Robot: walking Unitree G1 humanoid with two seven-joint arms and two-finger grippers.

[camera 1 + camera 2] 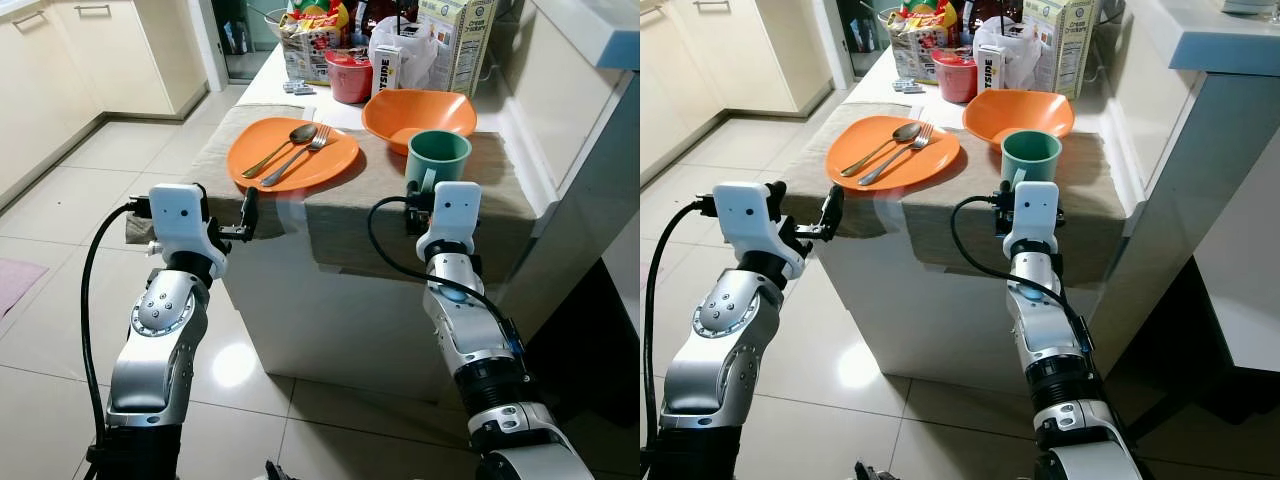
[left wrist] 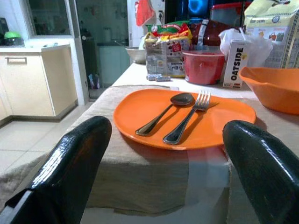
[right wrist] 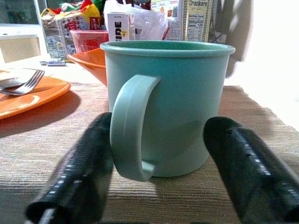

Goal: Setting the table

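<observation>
— Counting: one orange plate (image 1: 293, 153), one orange bowl (image 1: 418, 114), one green mug (image 1: 437, 160), one fork (image 1: 296, 155), one spoon (image 1: 281, 148)?
— Yes, on the mat (image 1: 355, 215). Cutlery lies lengthwise, heads away. Right gripper (image 3: 159, 168) spread around the mug, handle facing it; left gripper (image 2: 161, 168) spread before the plate.

One orange plate (image 1: 293, 153) lies just beyond the left fingers (image 2: 70, 168), bearing one spoon (image 1: 281, 147) and one fork (image 1: 297, 154). One green mug (image 3: 163, 105) stands between the right fingers (image 3: 247, 172), its handle turned toward them, and one orange bowl (image 1: 418, 115) sits behind it. Farther back on the counter (image 1: 350, 300) are one red tub (image 1: 349, 76), one white carton (image 1: 385, 68), one cracker box (image 1: 458, 42) and one snack bag (image 1: 312, 40)
</observation>
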